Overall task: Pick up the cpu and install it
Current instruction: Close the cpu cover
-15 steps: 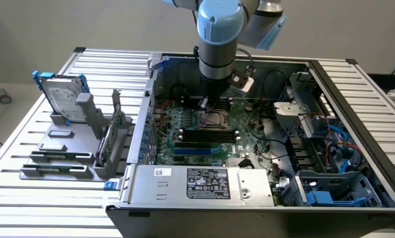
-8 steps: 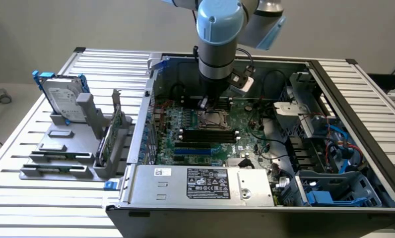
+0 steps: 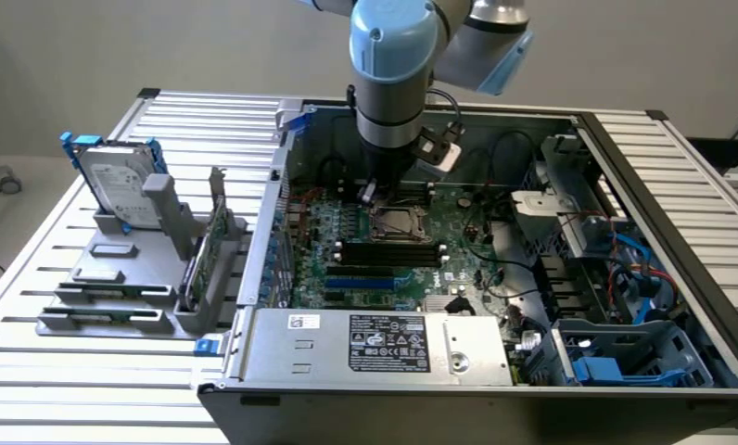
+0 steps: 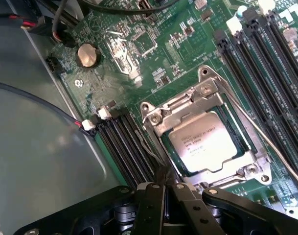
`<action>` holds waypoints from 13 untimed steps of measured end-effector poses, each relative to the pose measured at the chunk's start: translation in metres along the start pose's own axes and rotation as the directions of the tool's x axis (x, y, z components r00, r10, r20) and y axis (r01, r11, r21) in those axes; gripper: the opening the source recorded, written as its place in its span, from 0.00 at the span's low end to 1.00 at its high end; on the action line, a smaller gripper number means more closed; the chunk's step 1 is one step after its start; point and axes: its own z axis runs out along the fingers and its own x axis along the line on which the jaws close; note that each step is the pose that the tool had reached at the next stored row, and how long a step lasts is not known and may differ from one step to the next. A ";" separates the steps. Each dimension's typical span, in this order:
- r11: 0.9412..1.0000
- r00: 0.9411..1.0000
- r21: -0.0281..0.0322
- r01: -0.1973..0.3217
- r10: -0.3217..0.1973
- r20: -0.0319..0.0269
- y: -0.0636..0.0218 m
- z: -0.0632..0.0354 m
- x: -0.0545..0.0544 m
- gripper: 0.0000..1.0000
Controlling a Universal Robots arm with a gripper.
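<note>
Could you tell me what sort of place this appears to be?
Probably a robotics lab bench for PC assembly: an open computer case on a slatted metal table, a hard drive standing in a grey fixture, a robot arm reaching inside.

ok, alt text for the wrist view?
The cpu lies seated in the metal-framed socket on a green motherboard, flanked by black memory slots. The shut gripper hangs with its tips at the socket's edge.

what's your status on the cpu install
Gripper shut, empty, tip at the edge of the socket. Cpu lying in the socket, metal frame around it. Nothing on top of the cpu.
</note>
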 end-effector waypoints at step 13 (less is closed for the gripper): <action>1.000 1.000 0.009 0.004 -0.004 -0.011 -0.0109 -0.0029 -0.006 0.11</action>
